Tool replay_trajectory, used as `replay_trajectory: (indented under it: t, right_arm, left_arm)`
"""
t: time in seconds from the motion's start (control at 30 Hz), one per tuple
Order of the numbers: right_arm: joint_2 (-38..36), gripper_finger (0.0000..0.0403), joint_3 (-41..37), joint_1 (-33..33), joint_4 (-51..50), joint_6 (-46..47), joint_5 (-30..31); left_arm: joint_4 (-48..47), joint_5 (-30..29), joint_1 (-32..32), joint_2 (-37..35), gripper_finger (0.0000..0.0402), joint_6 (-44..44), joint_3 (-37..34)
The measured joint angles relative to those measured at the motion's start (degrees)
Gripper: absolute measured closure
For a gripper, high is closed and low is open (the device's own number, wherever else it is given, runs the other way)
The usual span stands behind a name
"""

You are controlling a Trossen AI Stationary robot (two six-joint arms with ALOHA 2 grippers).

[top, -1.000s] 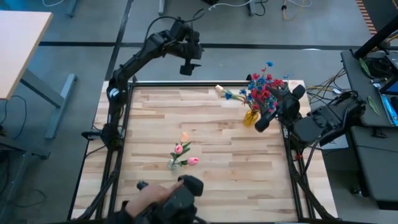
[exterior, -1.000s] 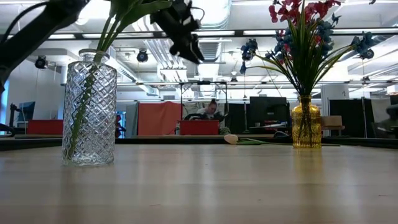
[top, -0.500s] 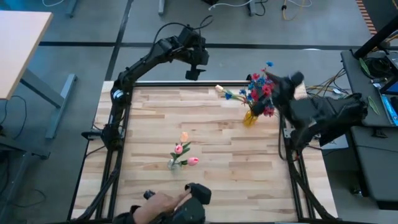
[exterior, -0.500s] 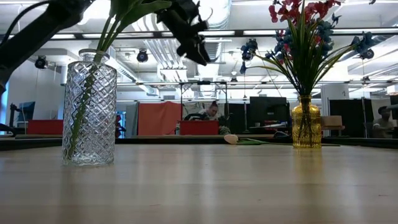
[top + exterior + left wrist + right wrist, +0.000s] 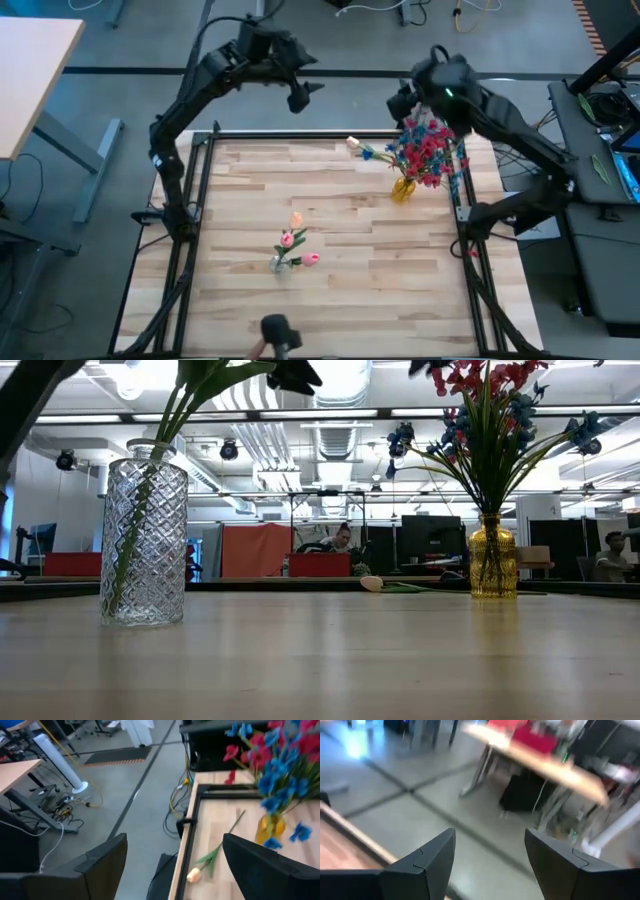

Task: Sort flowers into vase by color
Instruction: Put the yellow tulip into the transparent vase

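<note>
Both arms are swinging up and away beyond the table's point(image 5: 350, 215) far edge now, left gripper point(image 5: 300, 95) and right gripper point(image 5: 402, 100) gaping empty, leaving one cream flower point(image 5: 353, 144) lying just beside the yellow vase point(image 5: 403, 188), so sorting looks unfinished.

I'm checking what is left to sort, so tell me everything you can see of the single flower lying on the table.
The loose flower is a cream, tulip-like bud on a thin green stem with a leaf. It lies flat on the wooden table near the far edge, bud pointing away from the yellow vase, stem end toward it. The left wrist view shows it too. No gripper touches it.
</note>
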Motion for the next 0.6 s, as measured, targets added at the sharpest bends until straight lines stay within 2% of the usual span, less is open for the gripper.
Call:
replay_trajectory:
  t: [0.1, 0.23, 0.4, 0.6]
  right_arm:
    - [3.70, 0.0172, 3.33, -8.56, -7.61, 4.29, -6.99]
    - [7.92, 0.0172, 8.49, -16.99, -18.16, 8.61, -8.36]
    - [12.94, 0.0172, 14.90, -26.42, -30.54, 13.28, -16.31]
    - [17.54, 0.0172, 14.97, -36.67, -39.48, 16.24, -26.68]
  left_arm:
    - [-0.23, 0.00, -0.02, -1.75, 0.0092, -2.43, -0.02]
    - [-1.92, 0.06, -0.02, -3.59, 0.0092, -4.62, -0.01]
    - [-5.32, 0.03, -0.02, -3.84, 0.0092, -6.07, -0.02]
    - [-6.13, 0.02, -0.02, -3.78, 0.0092, -6.19, -0.18]
